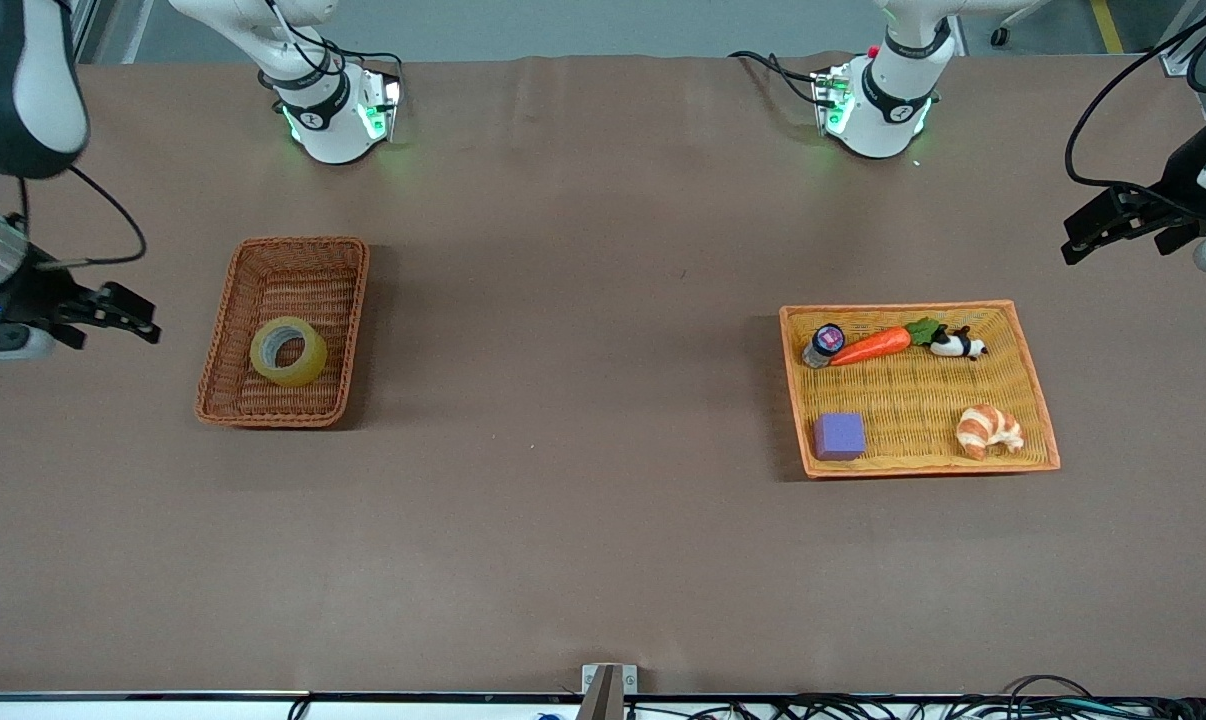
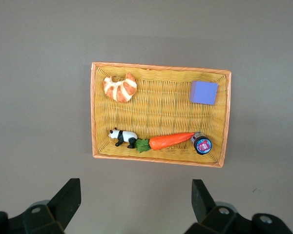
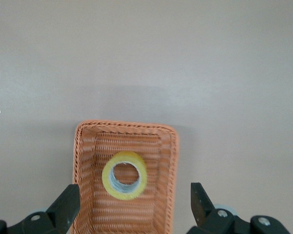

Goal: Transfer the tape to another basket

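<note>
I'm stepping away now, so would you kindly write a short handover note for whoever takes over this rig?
Left gripper: open, empty, waiting past the orange tray at its end of the table.
Right gripper: open, empty, beside the dark wicker basket, at the right arm's end.
Tape: lying in the dark wicker basket, untouched by either gripper.
Done: the tape sits in that basket, which looks like the goal.
Left: apparently nothing; just confirm the placement.

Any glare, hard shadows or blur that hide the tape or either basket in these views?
Front view: even light, soft shadows beside the basket and the orange tray, tape sharp, green glow at the arm bases. Right wrist view: tape clear, no glare. Left wrist view: tray evenly lit, contents crisp.
</note>
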